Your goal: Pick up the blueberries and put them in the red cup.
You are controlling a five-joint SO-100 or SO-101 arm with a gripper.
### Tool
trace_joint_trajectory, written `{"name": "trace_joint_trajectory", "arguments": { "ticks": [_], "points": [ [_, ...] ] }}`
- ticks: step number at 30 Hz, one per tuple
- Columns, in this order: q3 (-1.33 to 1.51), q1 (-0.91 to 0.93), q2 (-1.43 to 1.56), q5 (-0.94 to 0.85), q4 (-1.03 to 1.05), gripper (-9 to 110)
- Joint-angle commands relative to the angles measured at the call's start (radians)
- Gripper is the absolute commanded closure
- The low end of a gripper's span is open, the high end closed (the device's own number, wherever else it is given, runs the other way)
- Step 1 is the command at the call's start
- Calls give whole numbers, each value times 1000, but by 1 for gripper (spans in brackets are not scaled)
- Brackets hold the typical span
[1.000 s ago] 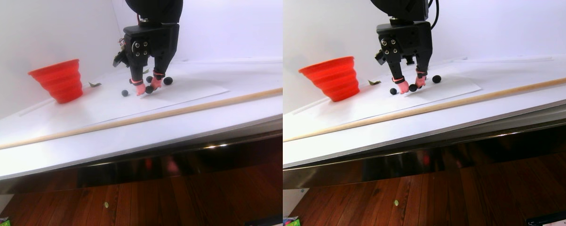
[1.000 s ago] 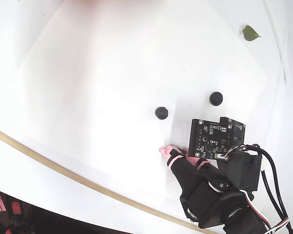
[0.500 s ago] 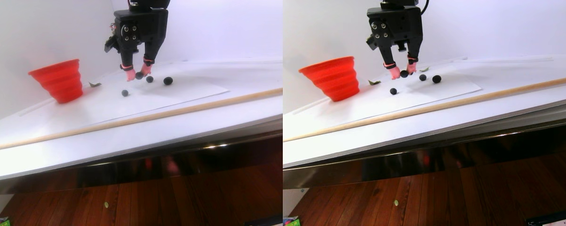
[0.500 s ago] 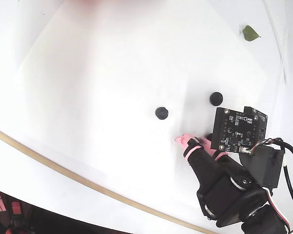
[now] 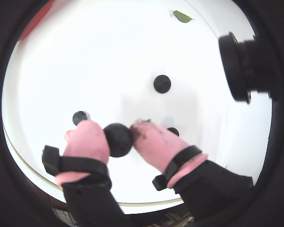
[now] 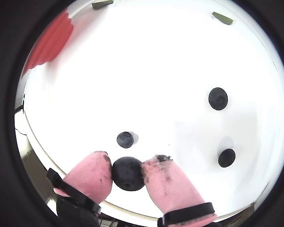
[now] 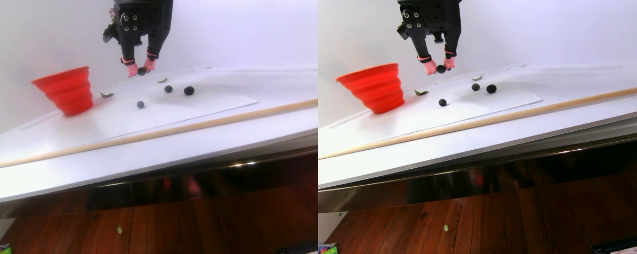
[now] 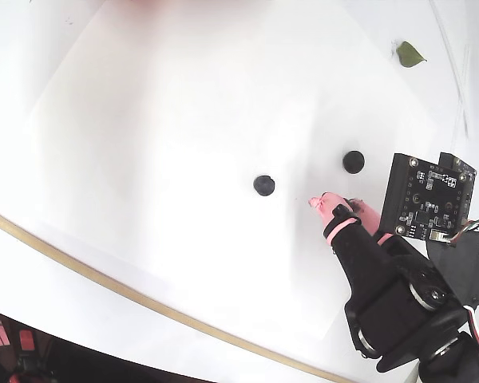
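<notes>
Clearly the grasp is made: the gripper (image 6: 128,173) has its pink fingertips (image 5: 87,142) closed on one berry (image 5: 118,139), pinched from both sides. In the stereo pair it seems lifted off the white sheet (image 7: 207,100), though the angle makes that hard to confirm. Three more berries (image 6: 218,98) lie loose on the sheet, well apart. The red cup (image 7: 66,90) stands off to the left in the stereo pair. Next, I judge, comes the carry: raise, swing over the cup's rim, and release only once above its mouth.
</notes>
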Motion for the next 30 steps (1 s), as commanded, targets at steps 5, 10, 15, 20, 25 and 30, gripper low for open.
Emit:
{"name": "trace_joint_trajectory", "arguments": {
  "ticks": [5,10,15,20,25,30],
  "points": [
    [-87,-98,140,29,2,90],
    [-101,-137,147,44,-5,90],
    [-124,-190,158,67,-9,90],
    [-160,-241,150,97,-12,90],
    [-183,-290,137,120,-43,90],
    [-202,-327,117,132,-61,90]
  ]
}}
